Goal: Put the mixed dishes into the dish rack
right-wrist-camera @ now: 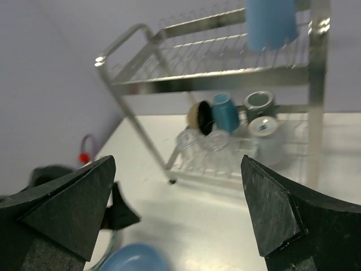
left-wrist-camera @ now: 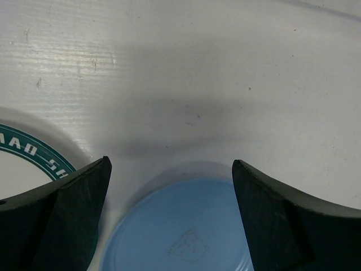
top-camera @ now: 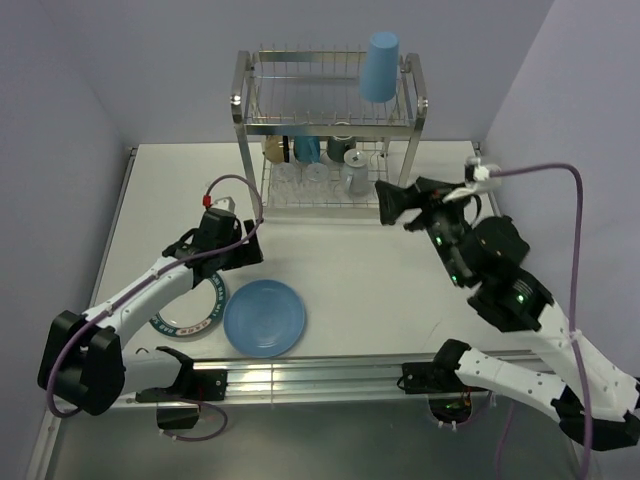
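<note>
Hovering over the far edge of the flat round blue plate (top-camera: 264, 318), the left gripper (left-wrist-camera: 172, 169) has its jaws spread wide and holds nothing.

Best to slip one finger under that rim and pinch it edge-on, clear of the white plate with the dark lettered rim (top-camera: 190, 318) close beside it on the white table (top-camera: 350, 280). The tall two-tier steel wire dish rack (top-camera: 243, 120) at the far end carries an upturned blue tumbler (top-camera: 381, 66) on top. Below sit a teal-blue mug (right-wrist-camera: 225, 112), a dark grey mug (right-wrist-camera: 259, 103), a pale mug (right-wrist-camera: 265, 132), a cream cup (top-camera: 273, 150) and clear glasses (right-wrist-camera: 194, 141). The right gripper (right-wrist-camera: 177, 164) hangs wide apart and empty before the rack.
</note>
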`<state>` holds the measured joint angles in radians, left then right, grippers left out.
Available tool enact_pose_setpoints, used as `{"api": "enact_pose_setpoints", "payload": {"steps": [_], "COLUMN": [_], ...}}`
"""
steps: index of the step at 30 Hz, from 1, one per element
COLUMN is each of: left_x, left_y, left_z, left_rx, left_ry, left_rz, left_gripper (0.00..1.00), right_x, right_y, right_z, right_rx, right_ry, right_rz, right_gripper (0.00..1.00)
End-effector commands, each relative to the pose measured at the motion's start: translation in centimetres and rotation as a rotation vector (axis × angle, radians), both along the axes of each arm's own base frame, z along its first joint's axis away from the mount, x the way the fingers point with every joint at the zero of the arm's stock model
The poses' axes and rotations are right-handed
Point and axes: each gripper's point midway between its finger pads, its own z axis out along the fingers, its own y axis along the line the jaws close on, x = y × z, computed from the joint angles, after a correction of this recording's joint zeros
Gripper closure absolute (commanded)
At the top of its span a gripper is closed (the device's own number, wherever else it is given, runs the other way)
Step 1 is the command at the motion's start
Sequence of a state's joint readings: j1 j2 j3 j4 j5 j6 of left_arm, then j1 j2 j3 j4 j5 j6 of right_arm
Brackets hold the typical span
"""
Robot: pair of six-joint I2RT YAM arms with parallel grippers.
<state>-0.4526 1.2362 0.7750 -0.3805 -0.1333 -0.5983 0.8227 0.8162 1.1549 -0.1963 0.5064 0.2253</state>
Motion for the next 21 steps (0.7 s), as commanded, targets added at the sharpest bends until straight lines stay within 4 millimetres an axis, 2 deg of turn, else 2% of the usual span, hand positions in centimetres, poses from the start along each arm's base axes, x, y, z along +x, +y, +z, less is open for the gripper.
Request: {"api": "enact_pose_setpoints", "payload": {"steps": [1,3,8,10,14,17,21], "left_x": [0.5,0.2,-0.8,-1.6,-2.8,-3.3,-4.4], "left_y": [-0.6,-0.8,-2.1,-3.0,-3.5,-3.6,-3.9], "left_z": [0.0,-1.3,-4.5,-4.9,-5.5,-5.3,-6.1], "left_rx": [-0.026,-0.049,-0.094,-0.139,-0.176,-0.192,-0.231], "left_ry": [-0.022,0.023,0.146,0.186,0.235,0.249,0.295], "left_rz": [-0.097,-0.112,-0.177,-0.221,-0.24,-0.239,-0.226], "left_gripper": [0.06,0.08,0.11,0.13,0.15,0.15,0.16], "right_x": [-2.5,-4.2,-6.2,-6.9,-7.9,-8.4,-9.3], "right_y": [1.5,1.4,0.7,0.4,-0.7,-1.1,-1.6], "right_z": [-2.8,-3.7,-5.1,-5.9,-7.0,-7.5,-7.1], "right_rx": [0.082,0.078,0.076,0.078,0.08,0.09,0.123], "right_ry": [0.089,0.115,0.144,0.148,0.148,0.141,0.12], "right_rz": [0.124,0.177,0.239,0.255,0.264,0.274,0.295], "right_gripper": [0.0,0.0,0.0,0.0,0.0,0.0,0.0]}}
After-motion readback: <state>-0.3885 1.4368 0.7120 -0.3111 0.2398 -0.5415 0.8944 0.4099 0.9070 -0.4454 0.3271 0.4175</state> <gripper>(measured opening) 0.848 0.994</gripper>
